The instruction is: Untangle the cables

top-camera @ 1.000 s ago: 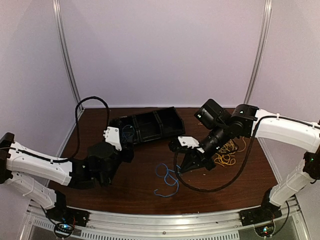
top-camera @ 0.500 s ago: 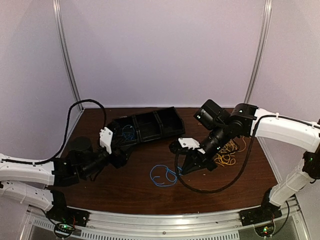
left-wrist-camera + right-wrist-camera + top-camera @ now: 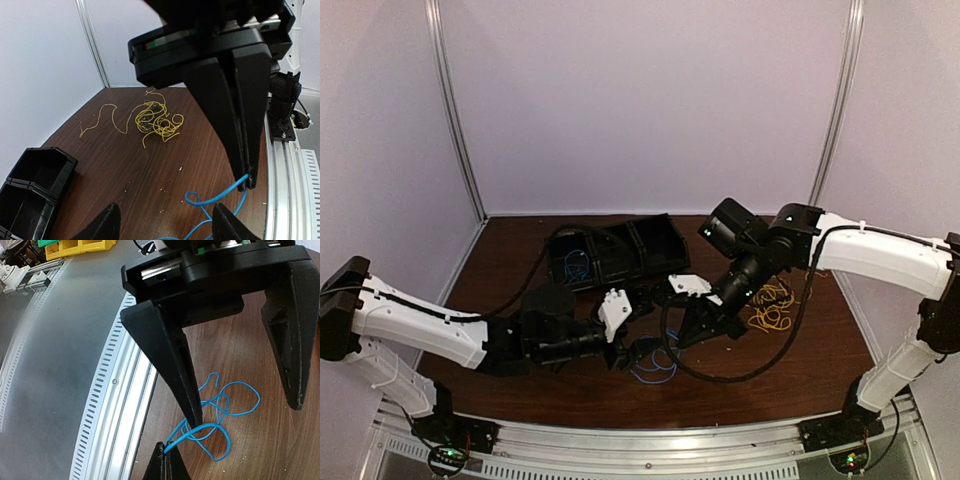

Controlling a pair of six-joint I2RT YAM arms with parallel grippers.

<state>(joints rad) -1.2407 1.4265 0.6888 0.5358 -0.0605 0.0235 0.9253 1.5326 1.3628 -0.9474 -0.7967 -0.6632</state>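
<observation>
A black bin [image 3: 620, 250] is set at the counter's [image 3: 570, 385] 11 o'clock. Near the front middle, the left claw [image 3: 638, 352] is held spread over the blue cable [image 3: 220, 415], which is laid in loose loops. One end of it is pinched by the right claw [image 3: 245, 184], pressed together, at the left claw's 2 o'clock. A yellow cable [image 3: 770, 310] is bunched at 3 o'clock, well apart

Robot laboratory test cell. Indicators: plain white walls [image 3: 640, 100] joined by aluminium posts [image 3: 455, 110] enclose the desk [image 3: 570, 385]. A slotted aluminium rail [image 3: 650, 440] edges the desk beside the left hand [image 3: 247, 414]. Beyond that hand, yellow and green bins [image 3: 80, 247] stand across a grey floor [image 3: 50, 340].
</observation>
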